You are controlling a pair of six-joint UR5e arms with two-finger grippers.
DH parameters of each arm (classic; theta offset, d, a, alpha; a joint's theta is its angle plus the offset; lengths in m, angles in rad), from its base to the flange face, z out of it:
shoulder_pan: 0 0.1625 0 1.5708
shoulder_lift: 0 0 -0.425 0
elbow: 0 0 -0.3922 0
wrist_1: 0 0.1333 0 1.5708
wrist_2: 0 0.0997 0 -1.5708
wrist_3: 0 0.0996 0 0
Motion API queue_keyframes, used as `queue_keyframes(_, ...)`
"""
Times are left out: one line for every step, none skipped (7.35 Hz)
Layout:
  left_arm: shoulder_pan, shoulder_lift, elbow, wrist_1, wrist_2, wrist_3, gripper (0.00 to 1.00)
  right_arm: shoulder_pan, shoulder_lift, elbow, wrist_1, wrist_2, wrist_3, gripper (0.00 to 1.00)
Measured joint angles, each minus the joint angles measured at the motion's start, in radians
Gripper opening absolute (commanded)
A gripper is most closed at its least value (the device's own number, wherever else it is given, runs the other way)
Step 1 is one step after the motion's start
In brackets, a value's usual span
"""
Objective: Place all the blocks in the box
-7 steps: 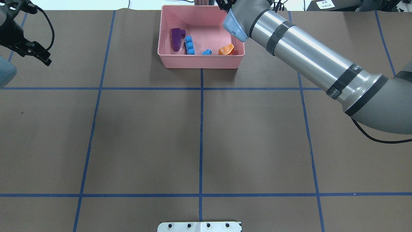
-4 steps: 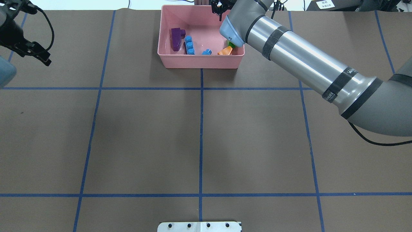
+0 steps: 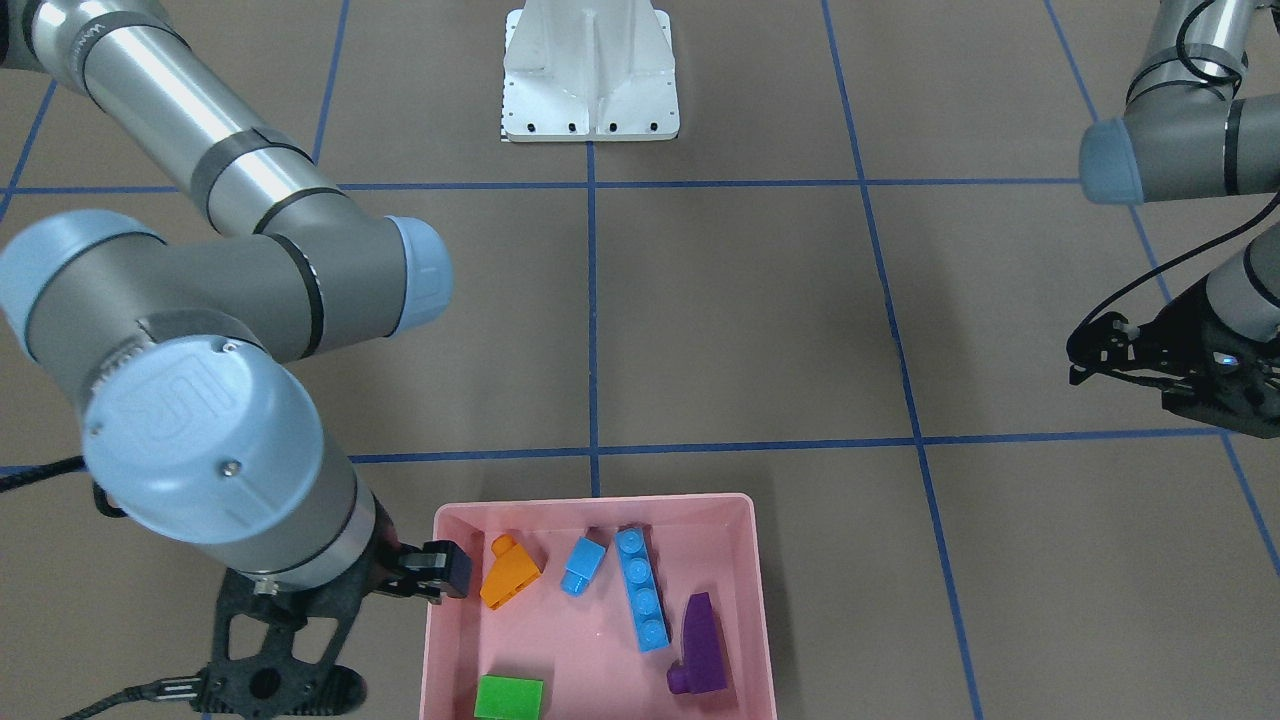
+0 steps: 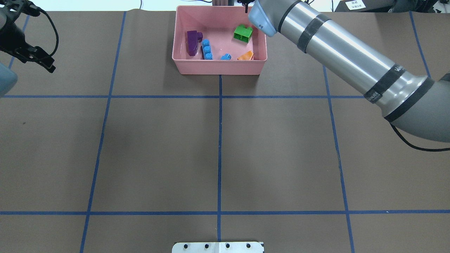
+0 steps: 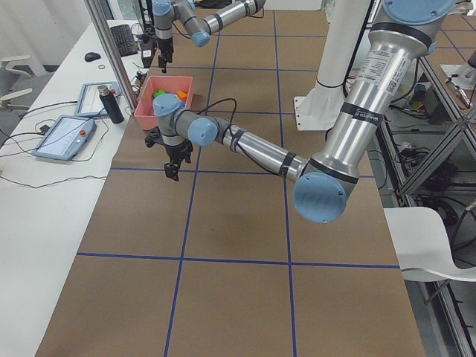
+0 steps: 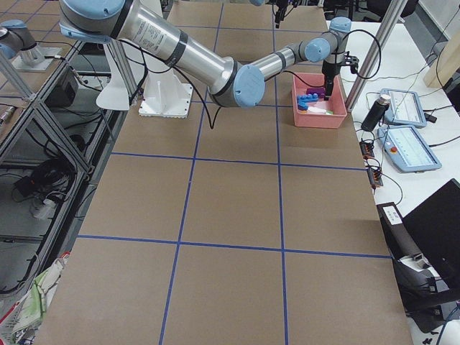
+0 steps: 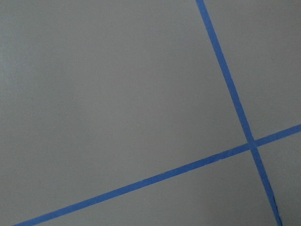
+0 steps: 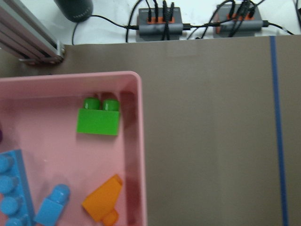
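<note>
Only one black finger of the right gripper [image 3: 441, 572] shows past the wrist, so I cannot tell how far its jaws stand apart; nothing is seen in its hold. In the front-facing view that finger lines up with the box's wall on the robot's right side, next to the orange block [image 3: 508, 572]. The wrist camera on this arm looks down on the far right corner of the box [image 8: 140, 141], with bare table beyond the wall. The left gripper [image 3: 1086, 352] has its two fingers spread and grips nothing. It hangs above the table [image 4: 158, 147] on the robot's left, well apart from the box, and its wrist camera sees only brown surface and two crossing blue tape lines [image 7: 225, 80]. All five blocks lie inside the pink box [image 4: 219, 67], which sits on the far side of the table, on the middle tape line. The green block [image 4: 243, 33] rests by itself in the far right part of the box, studs towards the far wall. The orange block is in the near right corner, with the small blue block [image 4: 226, 56] near it along the near wall. The long blue block [image 4: 206, 49] comes next to the left, and the purple block [image 4: 192, 42] lies just beside it, nearest the left wall. The white robot base [image 3: 590, 70] stands at the near edge of the table.
</note>
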Motion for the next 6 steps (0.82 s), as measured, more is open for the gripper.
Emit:
queue_keyframes(-0.011, 0.001, 0.0, 0.003, 0.0, 0.015, 1.0, 0.04, -0.133, 0.166, -0.059, 0.033, -0.089, 1.0)
queue_keyframes(-0.035, 0.008, 0.002, 0.008, 0.0, 0.052, 1.0, 0.085, -0.301, 0.334, -0.081, 0.067, -0.183, 1.0)
queue_keyframes(-0.07, 0.023, 0.007, 0.011, 0.001, 0.108, 1.0, 0.124, -0.476, 0.488, -0.087, 0.086, -0.277, 1.0)
queue_keyframes(-0.113, 0.035, 0.025, 0.012, 0.001, 0.182, 1.0, 0.161, -0.655, 0.63, -0.087, 0.094, -0.376, 1.0)
queue_keyframes(-0.162, 0.042, 0.059, 0.012, 0.001, 0.271, 1.0, 0.205, -0.819, 0.741, -0.086, 0.097, -0.485, 1.0)
queue_keyframes(-0.211, 0.049, 0.099, 0.012, 0.002, 0.357, 1.0, 0.253, -0.95, 0.811, -0.085, 0.101, -0.589, 1.0)
